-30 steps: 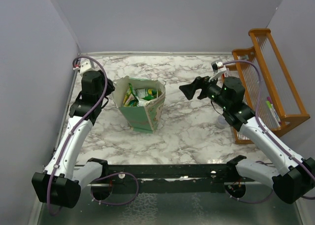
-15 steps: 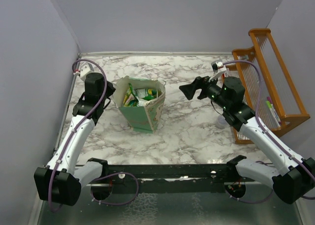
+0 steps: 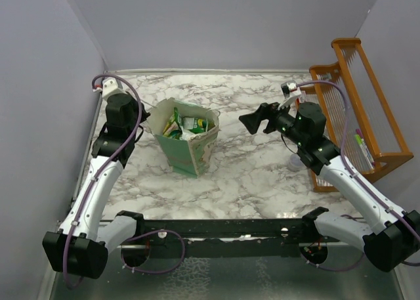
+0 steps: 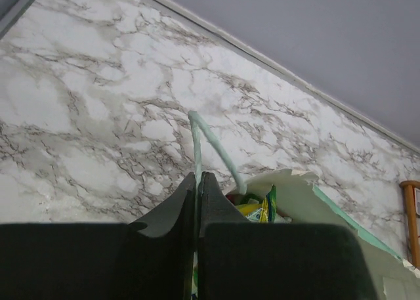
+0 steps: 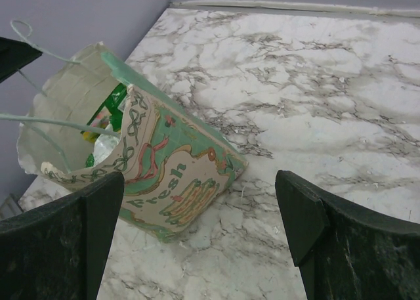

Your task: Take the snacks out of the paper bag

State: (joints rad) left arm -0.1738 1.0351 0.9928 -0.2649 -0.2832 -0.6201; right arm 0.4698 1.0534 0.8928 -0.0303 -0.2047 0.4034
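paper bag point(image 3: 191, 154) pale-green, torn rim; shiny crinkly snacks point(image 3: 191, 124) inside

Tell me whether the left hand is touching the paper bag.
Touching. The left wrist view shows the left hand shut on the handle of the paper bag.

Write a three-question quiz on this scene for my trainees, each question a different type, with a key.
1. Fill in: the snacks lie ___ the paper bag.
2. The left gripper pinches: A the bag's handle; B a snack; C nothing.
3. True or false: the right gripper is closed on the bag.
Key: 1 inside; 2 A; 3 false.
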